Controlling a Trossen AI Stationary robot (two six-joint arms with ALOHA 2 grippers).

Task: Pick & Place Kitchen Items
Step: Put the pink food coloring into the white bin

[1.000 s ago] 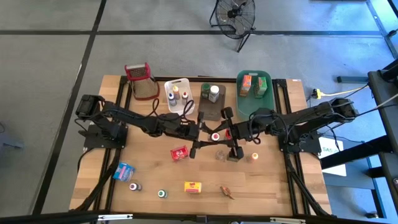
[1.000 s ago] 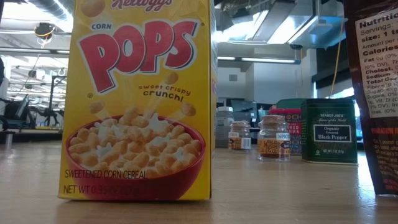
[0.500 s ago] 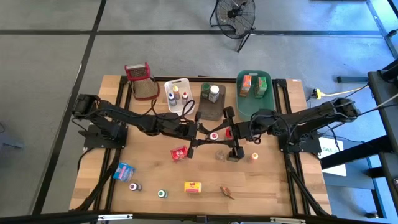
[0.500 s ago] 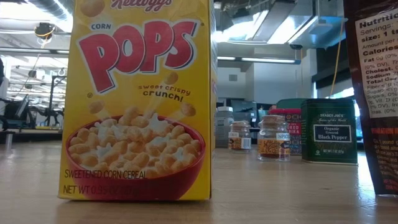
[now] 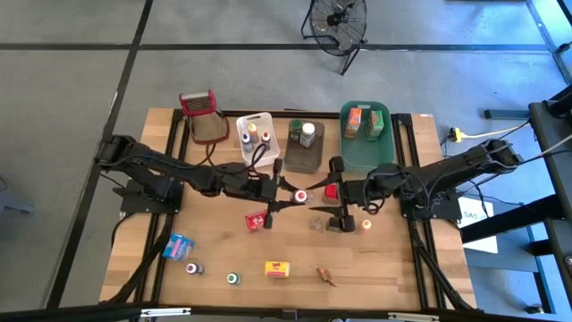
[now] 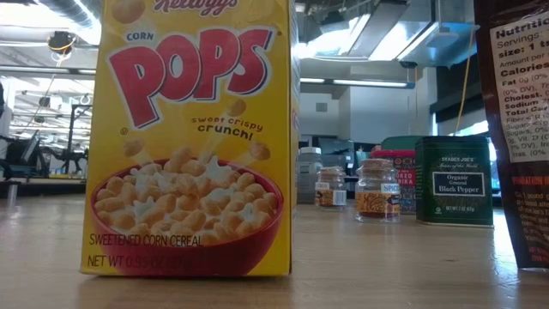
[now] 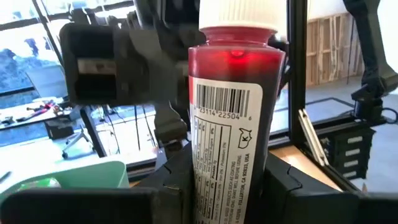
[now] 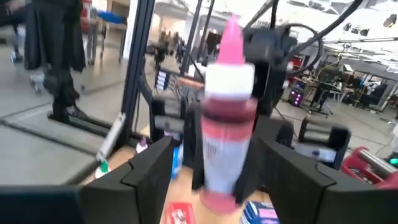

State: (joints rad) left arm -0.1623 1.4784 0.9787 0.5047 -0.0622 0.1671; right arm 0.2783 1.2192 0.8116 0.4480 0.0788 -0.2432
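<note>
Red-liquid bottle (image 5: 301, 195) is being held above table (image 5: 214, 255) centre, between the two arms; long axis is being kept upright, white cap pointing up, pink tip showing in the right wrist view. Left gripper (image 5: 290, 193) is being clamped on the bottle's labelled body. Right gripper (image 5: 315, 199) is being kept apart, one finger on either side of the bottle with gaps showing. Loose items being counted on the near half of the table: one red box (image 5: 257, 219), one blue box (image 5: 179, 245), one yellow box (image 5: 278, 267), two small capped bottles (image 5: 191, 267), one clear jar (image 5: 317, 222), one orange-capped bottle (image 5: 365, 224), one brown item (image 5: 327, 275), too small to be identified. Along the far edge, three tubs are being seen: white tub (image 5: 243, 148), brown tub (image 5: 299, 164), green tub (image 5: 357, 156). In the low view, both grippers are being hidden; a cereal box (image 6: 193, 137) is filling the left, a dark packet (image 6: 523, 129) is being cut off at the right.
</note>
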